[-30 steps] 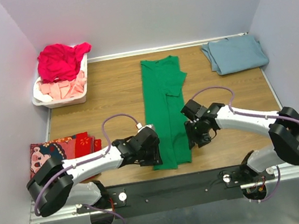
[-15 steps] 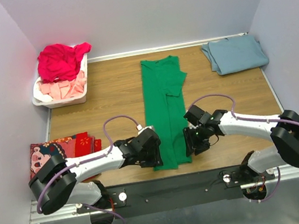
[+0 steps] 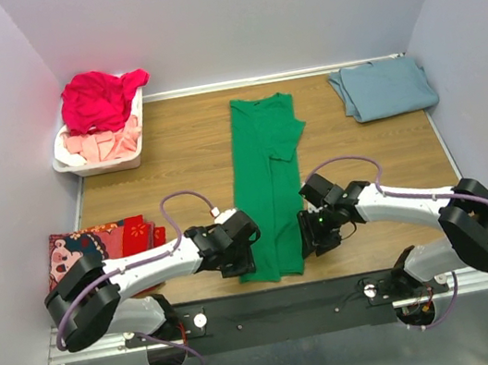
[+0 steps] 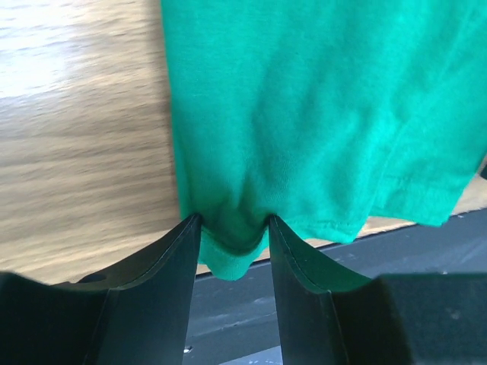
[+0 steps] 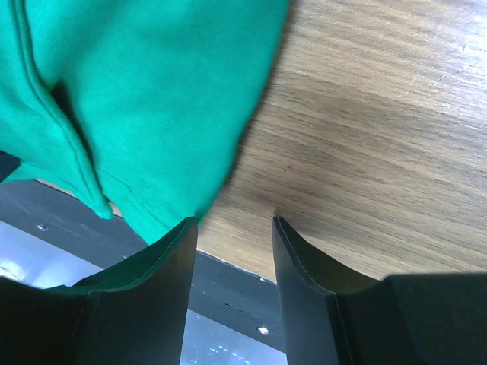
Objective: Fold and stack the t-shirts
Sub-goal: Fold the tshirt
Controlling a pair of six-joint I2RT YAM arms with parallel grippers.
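At tabletop near edge: green tee (image 3: 268, 188) lies lengthwise, hem just short of the edge. Left tool (image 4: 233, 228) part open around hem corner; right tool (image 5: 232, 224) half-wide, holding nothing. Risk: one-sided lift skews the fold.

Showed the left hand (image 4: 232, 228) with both dark fingers (image 4: 156, 281) angled up from the bottom edge, a bunched corner of the bright green t-shirt (image 4: 304, 106) lying loose between them. Draped across the upper right, hem lying just short of the near edge of the wooden worktop (image 4: 84, 129).
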